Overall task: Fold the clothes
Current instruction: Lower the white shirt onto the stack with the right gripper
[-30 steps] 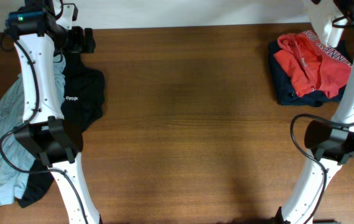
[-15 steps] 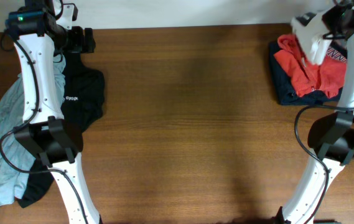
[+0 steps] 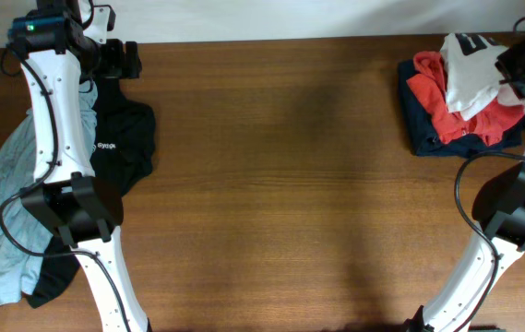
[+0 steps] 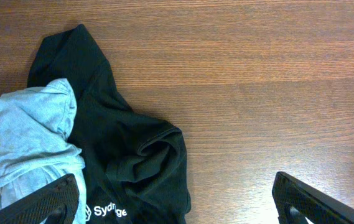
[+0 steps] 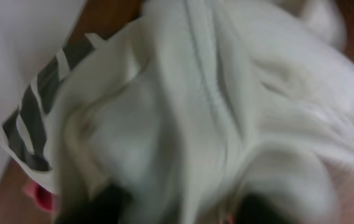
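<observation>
Change: the large white short-sleeved T-shirt with black block print (image 3: 470, 69) is now lying on the far-right pile instead of dangling above it.
Worktop: the brown wooden worktop (image 3: 290, 184) is carrying every garment.
Left heap: a pale grey-blue shirt (image 3: 8, 194) is overlapping a black shirt with a small white logo (image 3: 124, 138).
Right pile: the T-shirt is covering a red garment (image 3: 447, 106), which is lying on a dark navy one (image 3: 421, 134).
Left pincer (image 4: 177, 193): hovering spread wide over the black shirt's edge.
Right pincer (image 3: 519, 72): hanging against blurred white cloth; I cannot tell whether it is gripping.
</observation>
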You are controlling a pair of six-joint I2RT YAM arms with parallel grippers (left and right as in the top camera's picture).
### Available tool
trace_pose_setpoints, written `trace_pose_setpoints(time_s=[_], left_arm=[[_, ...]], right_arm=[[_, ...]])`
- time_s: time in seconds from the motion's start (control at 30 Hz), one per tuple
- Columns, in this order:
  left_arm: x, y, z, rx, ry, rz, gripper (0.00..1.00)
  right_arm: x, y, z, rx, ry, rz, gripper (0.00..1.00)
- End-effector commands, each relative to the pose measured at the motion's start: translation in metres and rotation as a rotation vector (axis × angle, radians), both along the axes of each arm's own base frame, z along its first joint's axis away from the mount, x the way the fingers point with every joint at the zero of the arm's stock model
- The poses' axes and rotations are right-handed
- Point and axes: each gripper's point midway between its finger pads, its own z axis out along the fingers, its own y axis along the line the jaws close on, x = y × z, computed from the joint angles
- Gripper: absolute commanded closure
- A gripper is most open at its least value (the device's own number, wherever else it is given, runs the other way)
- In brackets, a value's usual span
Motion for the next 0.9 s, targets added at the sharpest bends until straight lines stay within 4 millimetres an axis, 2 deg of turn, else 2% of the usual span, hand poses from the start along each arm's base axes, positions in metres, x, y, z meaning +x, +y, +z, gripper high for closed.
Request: trace_pose_setpoints(time_s=[0.0, 0.13, 0.33, 0.53, 0.87], left_arm=[[-0.003, -0.002, 0.017, -0.004, -0.031, 0.004, 0.01], [-0.005, -0.003, 0.016, -0.005, -0.023, 0.004, 0.01], [-0.006, -0.003, 0.016, -0.005, -0.02, 0.004, 0.01], [-0.006, -0.003, 0.016, -0.005, -0.02, 0.004, 0.01], [-0.005, -0.003, 0.016, -0.005, -0.021, 0.004, 0.01]], right_arm=[[-0.007, 0.003, 0.002, -0.02, 0.036, 0.049, 0.12], [-0.006, 0.014, 0.001, -0.008, 0.042, 0.165, 0.0], [-0.002, 0.031, 0.002, 0.026, 0.026, 0.303, 0.01], [-0.021, 0.039, -0.008, 0.073, 0.105, 0.3, 0.01], [-0.041, 0.045, -0.021, 0.087, 0.207, 0.363, 0.02]])
